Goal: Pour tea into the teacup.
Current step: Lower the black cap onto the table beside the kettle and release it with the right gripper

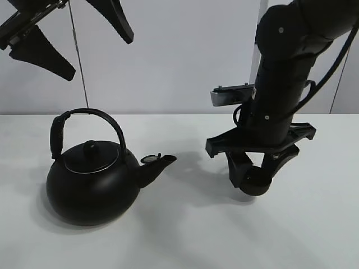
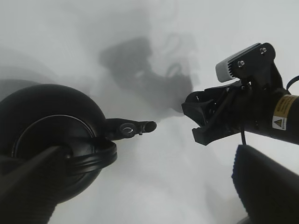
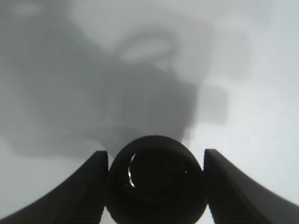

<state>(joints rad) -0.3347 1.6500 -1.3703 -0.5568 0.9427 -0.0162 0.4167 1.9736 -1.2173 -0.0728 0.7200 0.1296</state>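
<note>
The small black teacup (image 1: 256, 184) sits between the fingers of my right gripper (image 1: 253, 175), low over the white table (image 1: 185, 235), right of the kettle's spout (image 1: 160, 159). In the right wrist view both fingers (image 3: 91, 186) press against the cup (image 3: 154, 182), seen from above with its dark inside. I cannot tell whether the cup rests on the table. The big black kettle (image 1: 92, 182) with an arched handle stands at the left. My left gripper (image 1: 100, 56) hangs open high above it. The left wrist view shows the kettle (image 2: 46, 135) below that gripper (image 2: 149, 154).
The right arm (image 1: 286, 73) reaches down from the upper right, and it also shows in the left wrist view (image 2: 247, 112). A pale wall stands behind the table. Bare white tabletop lies between the spout and the cup and along the front.
</note>
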